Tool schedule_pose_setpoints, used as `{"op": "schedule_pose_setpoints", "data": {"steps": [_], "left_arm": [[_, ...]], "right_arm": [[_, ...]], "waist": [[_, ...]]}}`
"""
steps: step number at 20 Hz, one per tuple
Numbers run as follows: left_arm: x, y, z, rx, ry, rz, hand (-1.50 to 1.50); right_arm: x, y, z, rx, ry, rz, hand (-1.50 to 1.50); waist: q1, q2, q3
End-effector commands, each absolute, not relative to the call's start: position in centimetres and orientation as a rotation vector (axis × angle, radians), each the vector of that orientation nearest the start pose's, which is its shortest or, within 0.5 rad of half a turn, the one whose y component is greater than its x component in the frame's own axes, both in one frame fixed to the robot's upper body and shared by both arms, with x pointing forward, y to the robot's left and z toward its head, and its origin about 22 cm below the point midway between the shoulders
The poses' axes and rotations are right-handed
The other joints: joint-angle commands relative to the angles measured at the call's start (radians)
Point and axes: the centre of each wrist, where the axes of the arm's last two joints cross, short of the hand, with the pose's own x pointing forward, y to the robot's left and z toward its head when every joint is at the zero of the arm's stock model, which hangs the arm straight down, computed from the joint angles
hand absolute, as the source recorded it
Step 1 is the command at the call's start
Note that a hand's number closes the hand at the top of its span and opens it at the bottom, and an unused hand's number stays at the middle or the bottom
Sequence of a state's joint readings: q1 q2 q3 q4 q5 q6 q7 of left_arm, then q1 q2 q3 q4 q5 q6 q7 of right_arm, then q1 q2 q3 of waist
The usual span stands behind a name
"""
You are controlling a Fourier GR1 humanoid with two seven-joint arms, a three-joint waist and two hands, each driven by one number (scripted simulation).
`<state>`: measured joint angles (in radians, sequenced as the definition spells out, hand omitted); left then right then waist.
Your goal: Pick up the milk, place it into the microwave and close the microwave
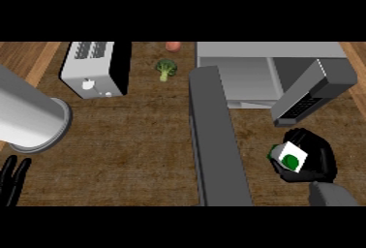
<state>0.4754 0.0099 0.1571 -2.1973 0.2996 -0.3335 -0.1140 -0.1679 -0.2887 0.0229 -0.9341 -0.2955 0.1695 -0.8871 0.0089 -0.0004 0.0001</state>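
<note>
Near the counter's [129, 145] right edge, my right hand [322, 157] curls round the milk [292, 157]. At its left edge my left hand [8, 184] rests open, fingers straight.

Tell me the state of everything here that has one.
microwave door, open
right hand, curled round the milk
milk, held above the counter, outside the microwave
left hand, open, resting at the lower left edge
</note>
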Motion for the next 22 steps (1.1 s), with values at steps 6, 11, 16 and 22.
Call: {"op": "schedule_pose_setpoints", "data": {"steps": [6,11,16,22], "left_arm": [[10.8,29.0,7.6,-0.134,-1.924,0.077,-1.50],[10.2,32.1,7.7,-0.117,-1.927,0.068,-1.50],[10.7,31.4,7.3,-0.095,-1.928,0.071,-1.50],[12.3,33.5,7.0,-0.104,-1.919,0.076,-1.50]], "right_arm": [[27.3,-28.3,-3.0,0.128,-2.049,0.099,1.50],[30.7,-25.4,-0.4,0.031,-2.041,0.156,1.50],[34.2,-24.5,0.6,-0.011,-1.982,0.168,1.50],[39.4,-20.9,1.6,-0.016,-1.938,0.218,1.50]], "waist": [[-0.007,-0.002,-0.001],[0.001,-0.001,-0.001],[0.003,0.001,0.000],[0.017,0.008,0.000]]}}
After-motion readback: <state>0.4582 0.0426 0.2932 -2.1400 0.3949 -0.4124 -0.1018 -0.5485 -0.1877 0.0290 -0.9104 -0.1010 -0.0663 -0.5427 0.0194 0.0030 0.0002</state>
